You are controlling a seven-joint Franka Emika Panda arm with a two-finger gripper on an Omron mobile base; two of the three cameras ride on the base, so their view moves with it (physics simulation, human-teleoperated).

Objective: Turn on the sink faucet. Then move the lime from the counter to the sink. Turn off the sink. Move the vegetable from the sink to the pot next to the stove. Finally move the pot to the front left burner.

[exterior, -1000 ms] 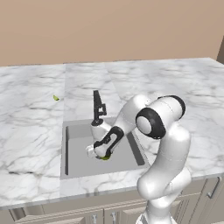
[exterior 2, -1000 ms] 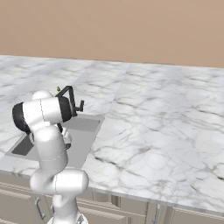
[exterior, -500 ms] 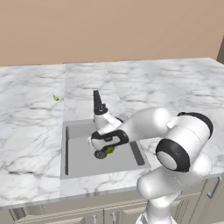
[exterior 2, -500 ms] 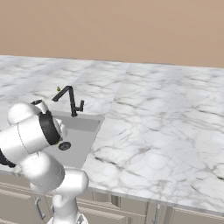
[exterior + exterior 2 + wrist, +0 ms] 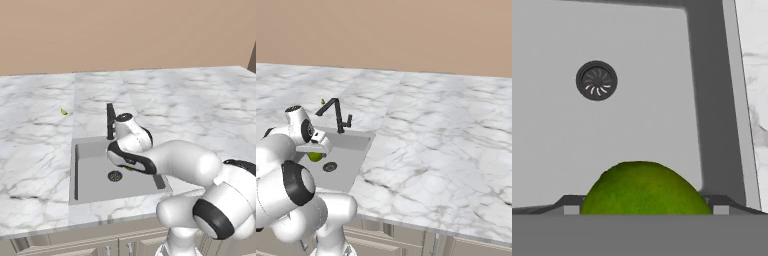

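I've swung the arm left over the sink [image 5: 95,177], gripper [image 5: 643,207] now pinching the lime [image 5: 643,189] above the drain [image 5: 596,80], so next: carry it to the pot.

— What's the arm [image 5: 190,165] made of?
— Glossy white rounded shells with black joint bands.
— Near the hand?
— A bulbous white wrist [image 5: 300,125] with a dark round cap.

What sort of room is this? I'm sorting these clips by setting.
Most likely a kitchen, a rendered one: a white marble counter over beige cabinets, a recessed grey sink with a black faucet, and a lime above the basin.
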